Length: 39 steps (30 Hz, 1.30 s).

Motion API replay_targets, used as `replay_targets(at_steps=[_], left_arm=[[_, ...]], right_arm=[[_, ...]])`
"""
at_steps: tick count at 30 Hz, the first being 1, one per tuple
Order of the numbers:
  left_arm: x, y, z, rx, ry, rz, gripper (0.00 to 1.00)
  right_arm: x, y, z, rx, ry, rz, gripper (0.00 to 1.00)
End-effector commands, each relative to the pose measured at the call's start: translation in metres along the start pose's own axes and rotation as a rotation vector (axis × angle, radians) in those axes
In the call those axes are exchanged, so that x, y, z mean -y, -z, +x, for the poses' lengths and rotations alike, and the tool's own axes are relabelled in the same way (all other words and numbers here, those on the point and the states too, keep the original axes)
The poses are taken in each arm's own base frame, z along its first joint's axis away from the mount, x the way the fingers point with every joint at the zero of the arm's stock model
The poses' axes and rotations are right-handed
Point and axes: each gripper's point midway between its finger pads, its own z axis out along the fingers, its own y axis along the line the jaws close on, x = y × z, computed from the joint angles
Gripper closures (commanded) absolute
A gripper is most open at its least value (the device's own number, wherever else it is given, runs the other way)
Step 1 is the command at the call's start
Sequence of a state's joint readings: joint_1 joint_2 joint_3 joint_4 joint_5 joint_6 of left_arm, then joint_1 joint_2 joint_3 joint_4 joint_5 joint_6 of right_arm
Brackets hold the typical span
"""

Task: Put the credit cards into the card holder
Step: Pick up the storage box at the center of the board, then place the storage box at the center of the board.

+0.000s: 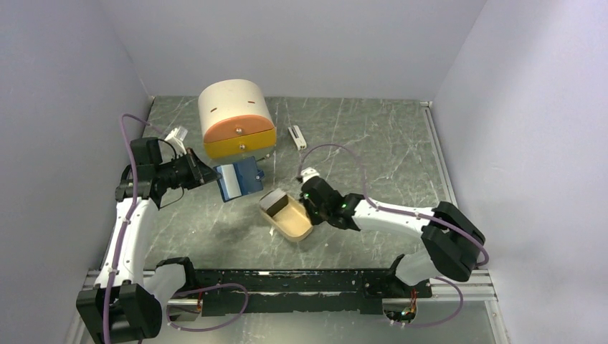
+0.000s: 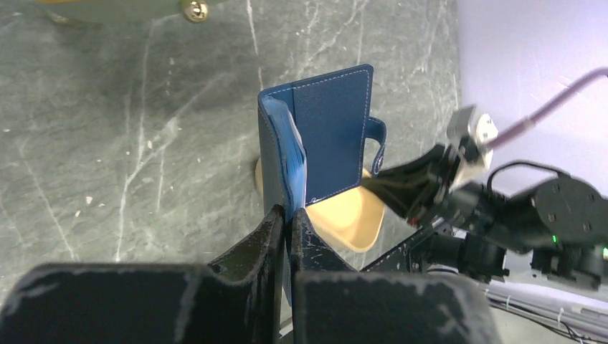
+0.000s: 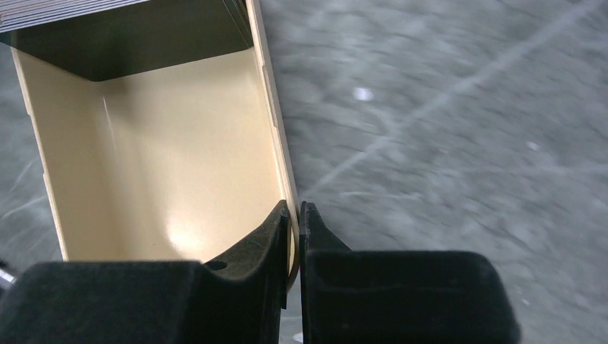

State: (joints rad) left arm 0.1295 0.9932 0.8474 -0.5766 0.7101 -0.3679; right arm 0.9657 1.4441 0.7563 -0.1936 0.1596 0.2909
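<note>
My left gripper (image 1: 215, 176) is shut on one flap of the card holder (image 1: 240, 180), a navy-blue wallet held open and upright above the table. In the left wrist view its lighter blue inside (image 2: 290, 154) rises from my left gripper (image 2: 287, 218), with the snap tab on its right edge. My right gripper (image 1: 306, 206) is shut on the side wall of a tan tin (image 1: 292, 223). The credit cards (image 1: 272, 201) lie stacked at the tin's far end. In the right wrist view the credit cards (image 3: 86, 14) show at the top left and my right gripper (image 3: 295, 215) pinches the tin's wall (image 3: 276, 129).
A cream dome-shaped box with an orange drawer (image 1: 236, 118) stands at the back, just behind the wallet. A small white bar (image 1: 296, 136) lies to its right. Pale walls close in the table on three sides. A black rail (image 1: 301, 283) runs along the near edge.
</note>
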Motion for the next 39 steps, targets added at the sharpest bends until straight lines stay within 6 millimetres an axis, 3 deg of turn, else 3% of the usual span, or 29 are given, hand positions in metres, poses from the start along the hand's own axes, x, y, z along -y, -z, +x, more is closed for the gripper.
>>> replay_targets(at_steps=[1,11,20,22,31,35,39], left_arm=[[0.017,0.006,0.014,-0.033,-0.012,0.105,0.91],[0.02,-0.015,0.062,-0.167,0.078,0.139,0.91],[0.035,-0.055,0.107,-0.289,0.083,0.133,0.91],[0.034,-0.062,0.113,-0.308,0.087,0.129,0.91],[0.019,-0.08,0.138,-0.371,0.102,0.069,0.91],[0.013,-0.086,0.149,-0.385,0.111,0.052,0.9],[0.008,-0.09,0.156,-0.398,0.109,0.032,0.83]], right_arm=[[0.047,0.009,0.005,0.007,-0.184,0.137,1.0],[0.124,0.023,0.031,-0.035,-0.413,0.433,1.0],[0.161,0.03,0.057,-0.064,-0.551,0.537,1.0],[0.163,0.032,0.059,-0.068,-0.563,0.554,0.98],[0.159,0.054,0.042,-0.062,-0.589,0.544,0.59],[0.15,0.07,0.014,-0.002,-0.598,0.477,0.45],[0.12,0.079,-0.025,0.11,-0.618,0.28,0.32]])
